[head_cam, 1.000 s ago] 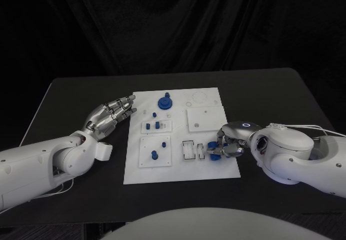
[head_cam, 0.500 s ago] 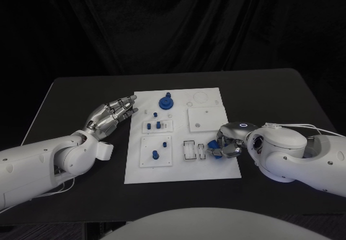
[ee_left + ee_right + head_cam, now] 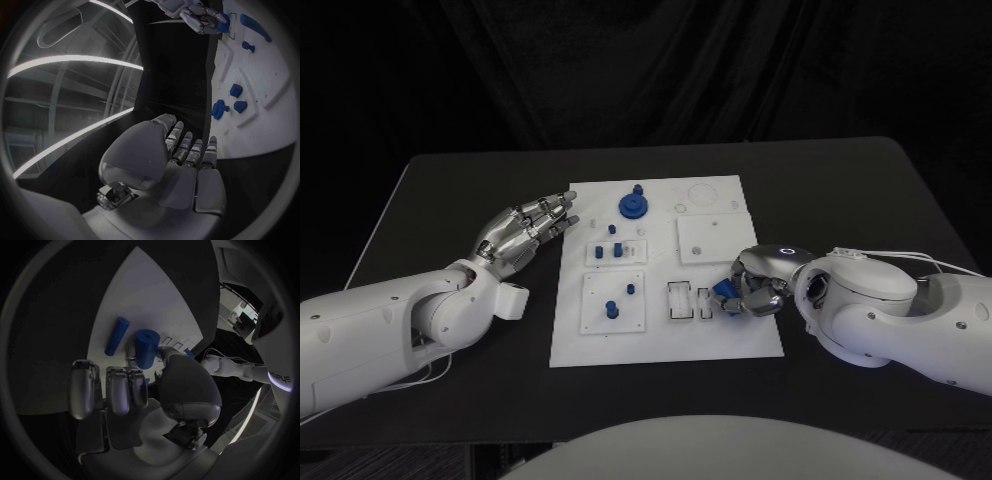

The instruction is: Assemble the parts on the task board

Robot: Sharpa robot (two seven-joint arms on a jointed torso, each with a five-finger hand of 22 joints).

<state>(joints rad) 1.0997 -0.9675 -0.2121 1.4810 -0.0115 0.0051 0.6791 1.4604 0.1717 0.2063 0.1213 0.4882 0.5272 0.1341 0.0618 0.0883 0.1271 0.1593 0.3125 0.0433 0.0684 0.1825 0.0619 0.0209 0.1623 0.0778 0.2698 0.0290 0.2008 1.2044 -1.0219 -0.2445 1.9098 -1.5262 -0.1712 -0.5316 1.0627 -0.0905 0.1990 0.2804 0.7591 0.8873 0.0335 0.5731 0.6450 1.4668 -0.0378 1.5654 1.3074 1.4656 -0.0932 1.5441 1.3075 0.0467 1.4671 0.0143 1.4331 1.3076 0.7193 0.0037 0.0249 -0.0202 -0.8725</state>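
1. Since the earlier frames, the right hand (image 3: 750, 292) has moved slightly down and toward the white fixtures with its blue load, while the left hand (image 3: 524, 232) has stayed where it was.
2. Right hand: it pinches a short blue cylinder (image 3: 145, 347) between thumb and fingers, just over the near-right part of the task board (image 3: 733, 340).
3. A second, slimmer blue peg (image 3: 116, 335) lies flat on the board just beside the held cylinder, their long axes roughly parallel.
4. The slotted white fixtures (image 3: 678, 300) sit just on the hand's inner side, toward the board's middle, so the coming placement likely runs that way.
5. Left hand: empty, fingers spread, hovering over the bench (image 3: 459, 180) by the board's left edge, well apart from the cylinder; the right hand is clearly the nearer one.
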